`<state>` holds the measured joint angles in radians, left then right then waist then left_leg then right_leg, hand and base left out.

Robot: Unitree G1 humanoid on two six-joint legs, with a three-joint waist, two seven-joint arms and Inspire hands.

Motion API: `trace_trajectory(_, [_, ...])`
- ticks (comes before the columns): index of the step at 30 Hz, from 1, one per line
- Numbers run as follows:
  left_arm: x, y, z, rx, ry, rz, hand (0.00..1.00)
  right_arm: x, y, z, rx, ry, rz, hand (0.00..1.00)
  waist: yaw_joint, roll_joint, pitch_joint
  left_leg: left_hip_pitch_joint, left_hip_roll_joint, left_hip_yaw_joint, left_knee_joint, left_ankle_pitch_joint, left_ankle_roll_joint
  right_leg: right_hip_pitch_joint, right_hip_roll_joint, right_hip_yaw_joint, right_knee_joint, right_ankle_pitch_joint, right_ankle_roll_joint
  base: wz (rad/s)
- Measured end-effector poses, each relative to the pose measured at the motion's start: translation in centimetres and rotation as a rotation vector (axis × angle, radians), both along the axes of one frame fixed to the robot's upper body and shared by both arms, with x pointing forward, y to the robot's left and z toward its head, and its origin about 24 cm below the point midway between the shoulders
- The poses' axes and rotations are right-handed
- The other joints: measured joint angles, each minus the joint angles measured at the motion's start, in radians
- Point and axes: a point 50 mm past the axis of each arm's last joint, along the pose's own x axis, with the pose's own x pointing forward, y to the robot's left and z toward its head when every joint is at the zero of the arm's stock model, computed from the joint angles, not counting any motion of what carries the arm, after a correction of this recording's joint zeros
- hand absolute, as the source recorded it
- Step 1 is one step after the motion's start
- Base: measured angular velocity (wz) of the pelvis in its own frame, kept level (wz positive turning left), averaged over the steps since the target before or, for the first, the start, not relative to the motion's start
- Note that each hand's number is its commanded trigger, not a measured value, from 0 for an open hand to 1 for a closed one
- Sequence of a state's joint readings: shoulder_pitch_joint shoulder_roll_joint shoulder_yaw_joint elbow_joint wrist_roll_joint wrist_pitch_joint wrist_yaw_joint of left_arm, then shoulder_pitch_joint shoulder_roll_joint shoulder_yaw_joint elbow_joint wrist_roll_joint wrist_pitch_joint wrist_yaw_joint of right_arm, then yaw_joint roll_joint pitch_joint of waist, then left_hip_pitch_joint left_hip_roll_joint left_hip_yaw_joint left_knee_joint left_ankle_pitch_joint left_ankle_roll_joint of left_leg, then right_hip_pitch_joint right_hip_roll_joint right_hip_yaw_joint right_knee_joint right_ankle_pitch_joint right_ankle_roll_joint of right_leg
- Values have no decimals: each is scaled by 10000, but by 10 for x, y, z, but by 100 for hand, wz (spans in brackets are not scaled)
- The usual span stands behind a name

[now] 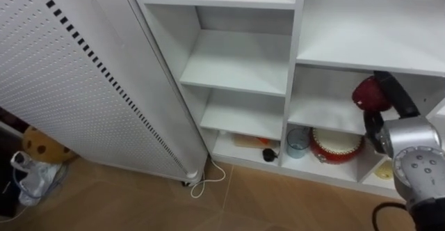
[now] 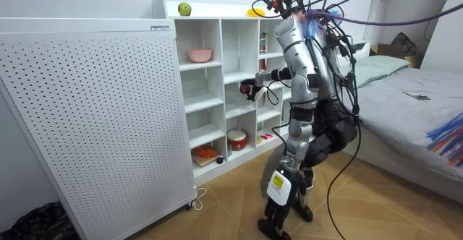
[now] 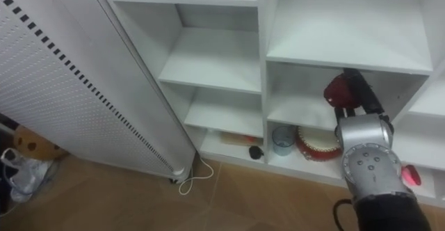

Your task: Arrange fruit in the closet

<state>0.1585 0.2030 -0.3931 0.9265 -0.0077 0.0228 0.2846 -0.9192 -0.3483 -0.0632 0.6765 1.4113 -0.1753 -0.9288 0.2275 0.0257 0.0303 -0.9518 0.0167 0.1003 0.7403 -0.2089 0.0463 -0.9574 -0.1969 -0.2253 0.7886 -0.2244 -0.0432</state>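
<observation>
Beside the white shelving [image 1: 236, 64] we see a silver, screw-dotted forearm, a black-fingered right hand [image 1: 393, 92], and dark looping cables.

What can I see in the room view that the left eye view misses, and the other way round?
Room view adds a small green apple atop the white shelf unit, a pink bowl and a grey bed. Left eye view adds a clear bluish cup. Both share the round red fruit in the right hand and a red round drum.

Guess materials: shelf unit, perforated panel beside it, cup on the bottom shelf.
Shelf unit: likely white laminated board, matte, thick flat edges. Perforated panel: probably painted sheet metal, regular punched holes and slots. Cup: bluish translucent, glass or plastic, can't tell.
</observation>
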Motion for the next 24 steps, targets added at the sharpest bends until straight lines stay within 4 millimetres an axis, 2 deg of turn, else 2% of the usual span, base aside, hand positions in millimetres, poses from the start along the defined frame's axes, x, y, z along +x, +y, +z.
trace_trajectory(1, [-1,0,0,16,43,0,0,0,-1,0,-6,35,-53,0,-26,4,-2,1,-79,21,-4,-4,7,0,-31,-7,17,-13,21,6])
trace_trajectory(7, [-5,1,-2,37,174,-10,0,-2,-6,2,431,-70,-179,0,-65,11,-4,28,-201,4,-22,-6,113,-14,-292,-15,149,-114,164,7])
trace_trajectory(13, [-4,0,-2,15,144,-34,0,-1,-7,1,1238,-433,-152,0,-71,53,13,66,-309,29,7,-39,205,-23,-323,75,221,-168,330,2])
trace_trajectory(24, [-5,0,-2,16,157,-46,0,2,-7,-1,1508,-1182,207,0,-66,129,13,66,-305,78,-32,-43,208,-90,-309,155,230,-182,350,0])
